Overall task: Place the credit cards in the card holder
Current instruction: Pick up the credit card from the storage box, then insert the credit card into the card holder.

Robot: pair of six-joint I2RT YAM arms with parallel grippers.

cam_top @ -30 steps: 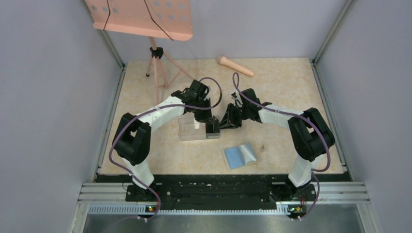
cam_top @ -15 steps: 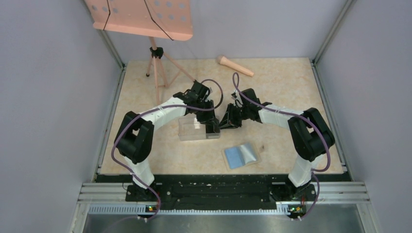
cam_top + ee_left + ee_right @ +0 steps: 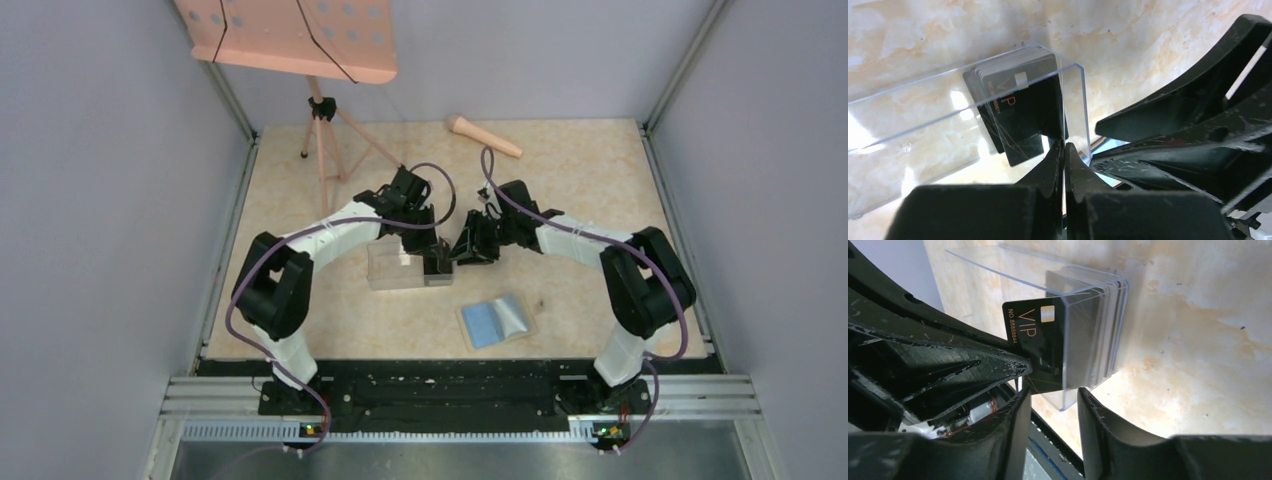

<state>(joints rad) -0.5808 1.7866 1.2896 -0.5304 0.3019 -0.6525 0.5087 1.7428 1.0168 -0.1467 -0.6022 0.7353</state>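
A clear plastic box lies mid-table with a stack of black credit cards upright at its right end. One black VIP card leans out of the stack. My left gripper is shut on that card's edge, and its fingertips show against the card. My right gripper stands open, its jaws either side of the box's near corner. In the top view the two grippers meet at the box's right end. The card holder lies open, light blue side up, nearer the arm bases.
A pink music stand on a tripod stands at the back left. A pink cone-shaped object lies at the back. Grey walls close in three sides, and a metal rail runs along the near edge.
My left jaws opened briefly and closed again at the card stack. My right jaws have spread a little wider. Both arms stay at the box's right end.
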